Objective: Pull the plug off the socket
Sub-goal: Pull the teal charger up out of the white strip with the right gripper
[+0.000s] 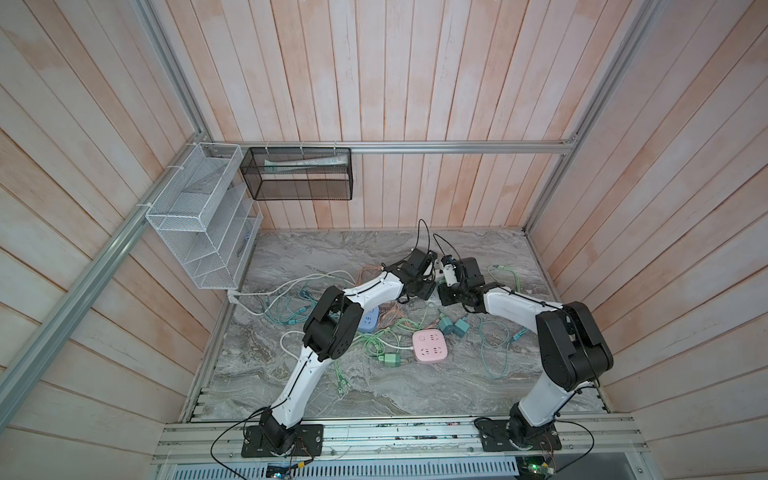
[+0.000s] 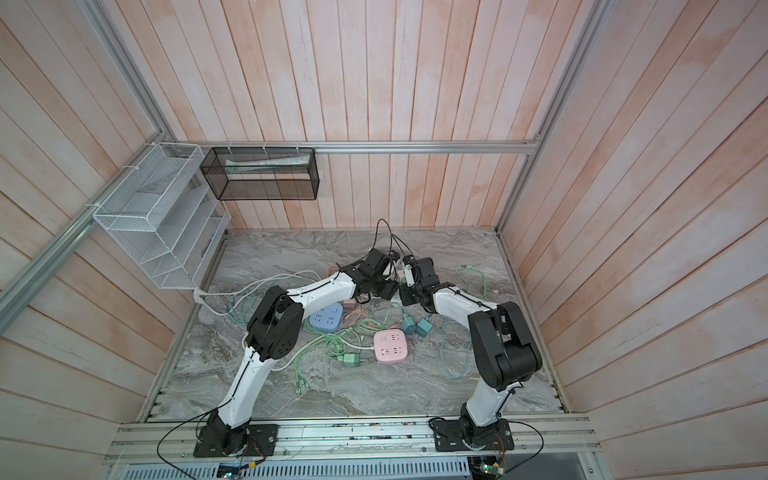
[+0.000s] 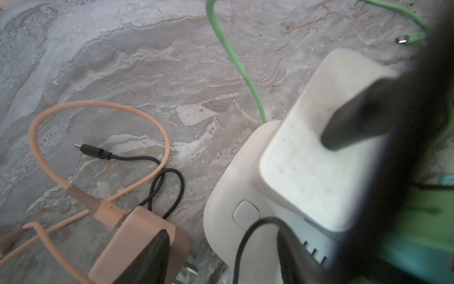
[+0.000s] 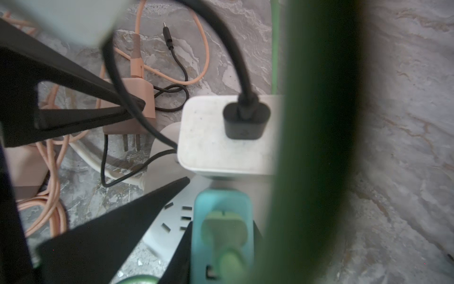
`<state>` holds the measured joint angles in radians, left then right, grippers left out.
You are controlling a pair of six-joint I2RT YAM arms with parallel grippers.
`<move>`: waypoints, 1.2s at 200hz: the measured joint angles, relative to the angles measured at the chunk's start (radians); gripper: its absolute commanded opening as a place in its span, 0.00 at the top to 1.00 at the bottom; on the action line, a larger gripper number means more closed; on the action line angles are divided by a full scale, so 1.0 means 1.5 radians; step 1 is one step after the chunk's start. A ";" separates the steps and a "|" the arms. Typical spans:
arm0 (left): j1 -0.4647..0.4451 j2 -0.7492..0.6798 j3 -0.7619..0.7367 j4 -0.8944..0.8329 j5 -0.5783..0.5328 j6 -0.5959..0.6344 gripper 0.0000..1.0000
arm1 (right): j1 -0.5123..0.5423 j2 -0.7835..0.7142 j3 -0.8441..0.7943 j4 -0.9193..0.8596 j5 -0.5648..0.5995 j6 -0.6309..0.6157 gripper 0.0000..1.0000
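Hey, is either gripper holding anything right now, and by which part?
The right gripper clamps the teal plug by its two side faces. The left gripper holds nothing; its jaws stand open astride the white power strip's edge.

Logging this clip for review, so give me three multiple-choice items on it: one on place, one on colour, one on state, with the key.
1. Where is the salmon-pink plastic charger?
A) plugged into a socket
B) loose on the grey marble tabletop
C) held in a gripper

2. What colour is the cable end in the teal plastic plug?
A) black
B) orange
C) green

3. The right gripper is:
A) wide open
B) shut on that plug
C) out of view

Key: B, its prongs lie bare; C, a green connector sits in it; B, black fingers flank it.
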<state>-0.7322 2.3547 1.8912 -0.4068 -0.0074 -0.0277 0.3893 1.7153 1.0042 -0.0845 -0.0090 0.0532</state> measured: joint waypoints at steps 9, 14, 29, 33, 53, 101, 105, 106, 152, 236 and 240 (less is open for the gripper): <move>0.000 0.001 0.001 -0.001 0.000 -0.001 0.29 | 0.007 0.003 0.002 0.000 0.016 -0.004 1.00; 0.000 0.002 0.001 -0.001 0.000 -0.001 0.29 | 0.011 0.004 0.002 0.000 0.024 -0.006 1.00; 0.001 0.004 0.002 0.000 0.000 -0.002 0.29 | 0.018 0.005 0.002 0.000 0.042 -0.011 1.00; 0.001 0.004 0.002 0.000 0.000 -0.002 0.29 | 0.020 0.005 0.003 0.000 0.046 -0.012 1.00; 0.001 0.004 0.002 0.001 0.001 -0.002 0.29 | 0.027 0.005 0.005 -0.001 0.063 -0.018 1.00; 0.002 0.006 0.003 0.002 0.000 -0.002 0.29 | 0.021 0.005 0.009 -0.002 0.056 -0.011 1.00; 0.002 0.006 0.003 0.002 0.000 -0.002 0.29 | 0.018 0.005 0.009 -0.002 0.051 -0.010 1.00; 0.002 0.006 0.003 0.002 0.000 -0.002 0.29 | 0.018 0.005 0.009 -0.001 0.050 -0.010 1.00; 0.002 0.006 0.003 0.003 0.000 -0.002 0.29 | -0.013 -0.014 0.009 0.011 -0.009 0.010 1.00; 0.002 -0.009 -0.035 0.043 0.000 -0.009 0.29 | -0.136 -0.079 -0.078 0.076 -0.128 0.068 1.00; 0.002 -0.011 -0.038 0.046 0.000 -0.011 0.29 | -0.145 -0.081 -0.085 0.079 -0.137 0.071 1.00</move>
<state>-0.7292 2.3386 1.8347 -0.3386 -0.0071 -0.0444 0.1722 1.5944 0.8764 0.0345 -0.2146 0.1600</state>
